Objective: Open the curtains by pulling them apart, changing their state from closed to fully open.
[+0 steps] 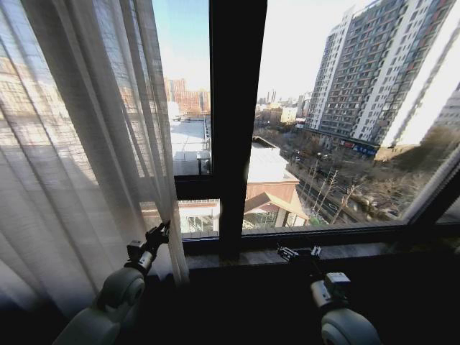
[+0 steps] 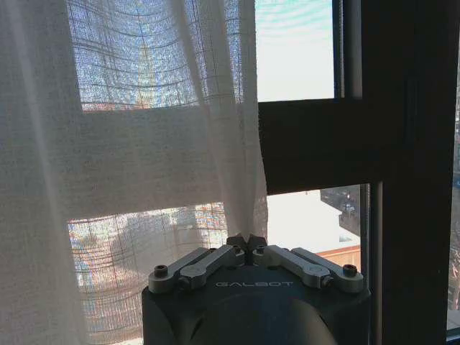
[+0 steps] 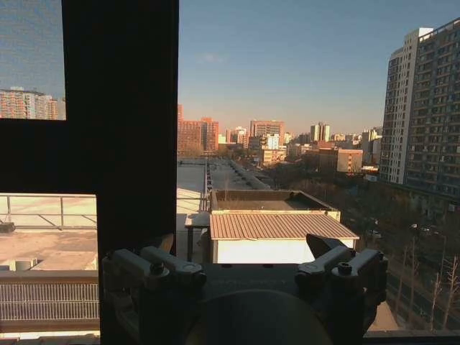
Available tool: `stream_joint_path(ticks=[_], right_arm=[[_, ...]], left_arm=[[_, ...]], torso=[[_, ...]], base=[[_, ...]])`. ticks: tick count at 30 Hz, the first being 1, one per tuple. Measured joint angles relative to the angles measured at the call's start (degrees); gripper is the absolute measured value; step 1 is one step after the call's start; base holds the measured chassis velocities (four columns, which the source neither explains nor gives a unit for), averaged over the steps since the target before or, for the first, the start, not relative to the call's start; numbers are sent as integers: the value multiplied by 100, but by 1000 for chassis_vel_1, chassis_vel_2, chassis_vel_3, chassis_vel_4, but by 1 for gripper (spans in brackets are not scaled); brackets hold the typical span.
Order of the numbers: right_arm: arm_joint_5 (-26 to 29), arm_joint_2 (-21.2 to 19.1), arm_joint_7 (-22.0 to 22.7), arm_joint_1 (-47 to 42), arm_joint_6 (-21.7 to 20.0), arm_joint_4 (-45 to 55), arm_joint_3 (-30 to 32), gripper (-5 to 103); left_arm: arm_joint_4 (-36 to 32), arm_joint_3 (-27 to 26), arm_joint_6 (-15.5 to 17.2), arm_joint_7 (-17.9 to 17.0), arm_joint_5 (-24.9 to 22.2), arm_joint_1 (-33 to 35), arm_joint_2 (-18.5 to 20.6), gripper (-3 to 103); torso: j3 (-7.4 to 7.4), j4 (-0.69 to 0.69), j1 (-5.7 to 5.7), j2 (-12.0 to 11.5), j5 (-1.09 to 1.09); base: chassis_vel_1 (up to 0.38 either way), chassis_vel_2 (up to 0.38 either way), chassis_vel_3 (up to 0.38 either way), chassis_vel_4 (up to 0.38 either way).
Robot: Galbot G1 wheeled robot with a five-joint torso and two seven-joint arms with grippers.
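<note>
A: Head view first. What is on the left?

B: The curtain. It is thin and whitish, with long folds. It hangs bunched on the robot's left side. Its inner edge stops just left of the dark window frame. You can see buildings faintly through it.

A: Where is the left gripper?

B: It is low down, right at the curtain's inner edge, near the hem. From up here it is small and dark, so I cannot tell what its fingers do.

A: Does the left wrist view help?

B: Yes. There the left gripper has its fingertips pressed together, and a fold of the curtain runs down into them. It is pinching the cloth. You also see the fine grid weave up close, which the head view does not show.

A: And the right gripper?

B: In the head view it sits low by the window sill, right of the frame's middle post. It touches no cloth.

A: Are its fingers wide or narrow?

B: The right wrist view shows them. The right gripper has its fingers spread wide apart, with nothing between them. Past them is a building with a striped roof and tall towers.

A: So the glass on that side is bare?

B: Yes, the city shows through it plainly.
</note>
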Motion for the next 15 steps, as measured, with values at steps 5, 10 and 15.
stream_joint_path(ticks=[5,10,15], right_arm=[[-59,8,-54,-1,-11,12,-34,100],[-246,7,-141,-1,-21,32,-126,100],[-282,-16,-146,-41,-63,71,-171,100]], left_arm=[[-100,-78,5,1,-14,126,43,0],[-209,-210,10,6,-19,276,44,0],[-320,-475,7,39,-22,542,45,0]], torso=[[0,0,0,0,0],[0,0,0,0,0],[0,0,0,0,0]], base=[[0,0,0,0],[0,0,0,0],[0,0,0,0]])
